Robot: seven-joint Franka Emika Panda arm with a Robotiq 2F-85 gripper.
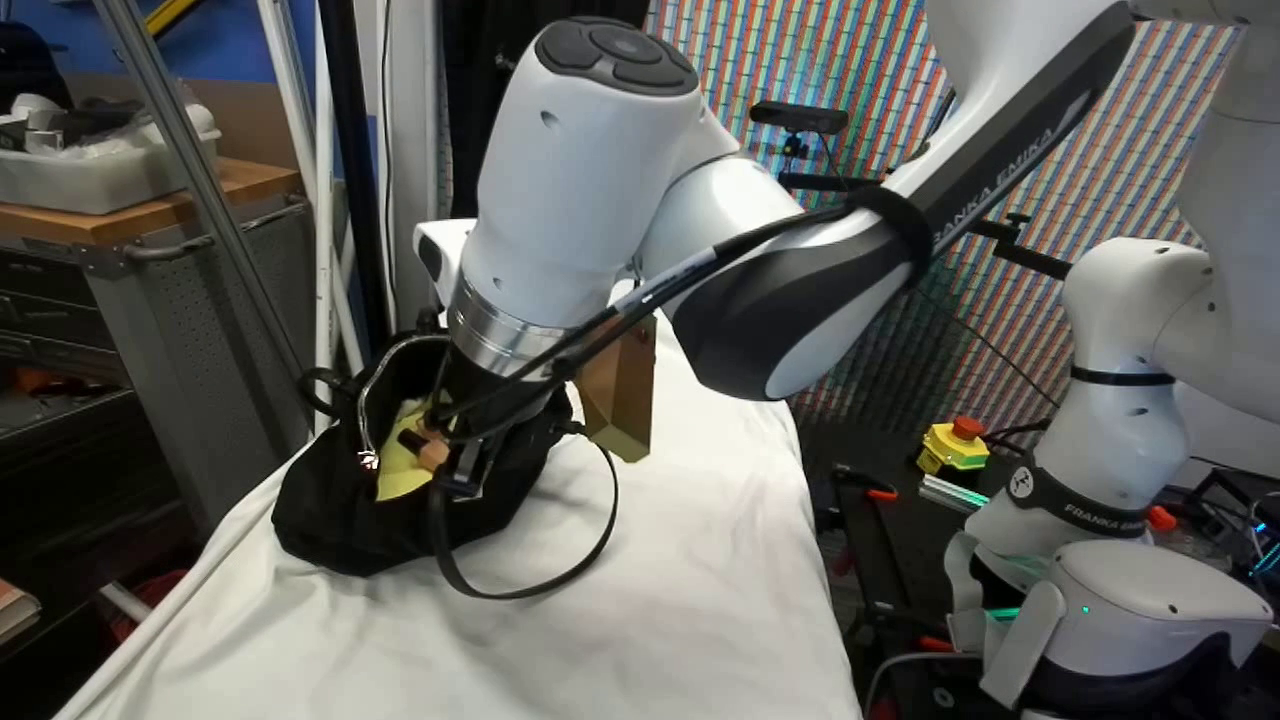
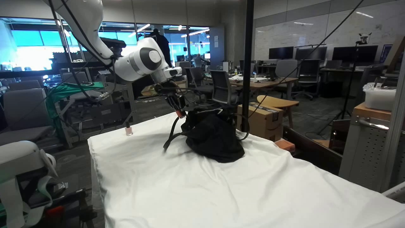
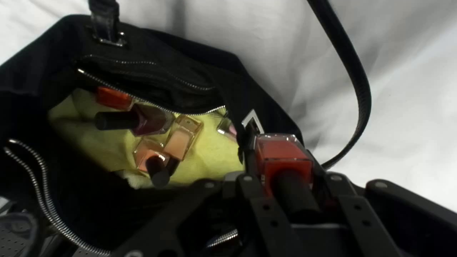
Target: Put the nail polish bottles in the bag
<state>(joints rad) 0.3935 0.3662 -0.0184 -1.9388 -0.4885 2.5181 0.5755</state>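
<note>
My gripper [image 3: 284, 162] is shut on a red nail polish bottle [image 3: 282, 150], its dark cap toward the wrist. In an exterior view this red bottle [image 2: 180, 113] hangs beside the upper rim of the black bag [image 2: 215, 139]. From the wrist, it overlaps the bag's rim near a silver buckle; contact cannot be told. Inside the open bag, on yellow-green lining, lie several bottles: an orange-red one [image 3: 113, 98], a dark red one [image 3: 153, 121], a peach one [image 3: 178, 142], an orange one [image 3: 146, 153] and a partly hidden pink one [image 3: 230, 128]. A pale pink bottle [image 2: 128, 130] stands upright on the table.
A long black strap [image 1: 600, 540] loops out from the bag over the white table cloth [image 1: 640, 640]. A grey tool cart [image 1: 220, 300] and metal poles stand beyond the bag. The base of my arm [image 1: 1130, 450] stands past the table's side.
</note>
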